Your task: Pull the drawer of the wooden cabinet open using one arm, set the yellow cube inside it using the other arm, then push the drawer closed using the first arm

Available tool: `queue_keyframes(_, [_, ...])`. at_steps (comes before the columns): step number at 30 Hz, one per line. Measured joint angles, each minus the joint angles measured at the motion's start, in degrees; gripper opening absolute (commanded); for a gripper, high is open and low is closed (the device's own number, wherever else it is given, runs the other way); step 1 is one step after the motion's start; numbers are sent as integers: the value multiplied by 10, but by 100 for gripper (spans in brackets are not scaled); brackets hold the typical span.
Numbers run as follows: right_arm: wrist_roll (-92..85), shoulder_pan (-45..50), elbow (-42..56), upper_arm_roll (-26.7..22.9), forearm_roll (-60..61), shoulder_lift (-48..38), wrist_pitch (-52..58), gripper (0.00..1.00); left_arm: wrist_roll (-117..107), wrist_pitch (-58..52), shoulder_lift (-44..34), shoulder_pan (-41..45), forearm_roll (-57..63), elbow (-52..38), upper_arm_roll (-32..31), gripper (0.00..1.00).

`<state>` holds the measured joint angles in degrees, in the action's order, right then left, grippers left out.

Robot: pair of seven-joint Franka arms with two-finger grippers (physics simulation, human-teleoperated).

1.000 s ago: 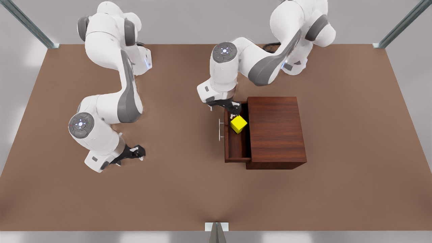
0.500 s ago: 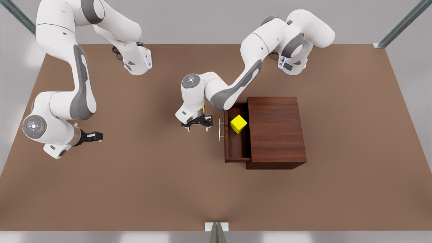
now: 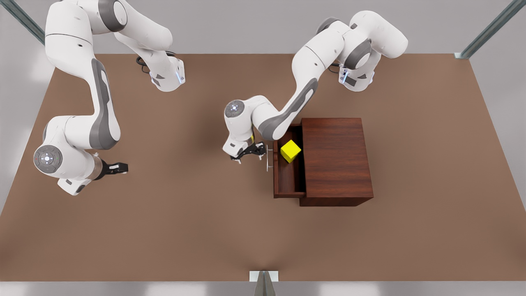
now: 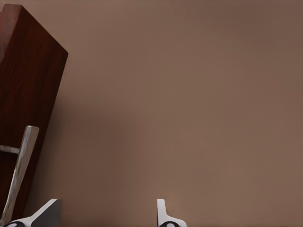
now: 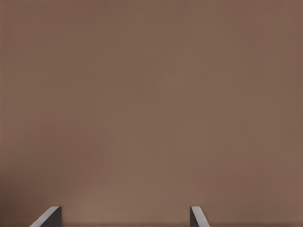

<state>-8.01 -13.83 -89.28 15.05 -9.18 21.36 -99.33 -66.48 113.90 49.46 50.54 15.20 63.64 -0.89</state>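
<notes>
The wooden cabinet (image 3: 337, 160) stands right of the table's centre, its drawer (image 3: 289, 181) pulled out toward the front view's left. Inside the drawer lies the yellow cube (image 3: 290, 151), free of both grippers. My left gripper (image 3: 250, 154) hovers open just outside the drawer front, close to the silver bar handle (image 3: 268, 158). In the left wrist view its fingertips (image 4: 163, 215) frame bare table, with the handle (image 4: 19, 170) and the drawer front (image 4: 23, 94) beside one finger. My right gripper (image 3: 119, 167) waits open and empty far off at the front view's left.
The brown table (image 3: 197, 230) stretches wide around the cabinet. Both arm bases (image 3: 166, 76) stand at the far edge. Metal frame posts (image 3: 263, 283) mark the table's corners and its near edge.
My left gripper left the cube in the drawer, swung out to the drawer's front and has edged closer to the handle. The right arm drew back toward the front view's left.
</notes>
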Motion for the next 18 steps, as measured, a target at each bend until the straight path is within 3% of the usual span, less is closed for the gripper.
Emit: queue_keyframes(18, [13,-1,7,13,-1,0,1,100,36,-5,-65,-29,4,110,14,100])
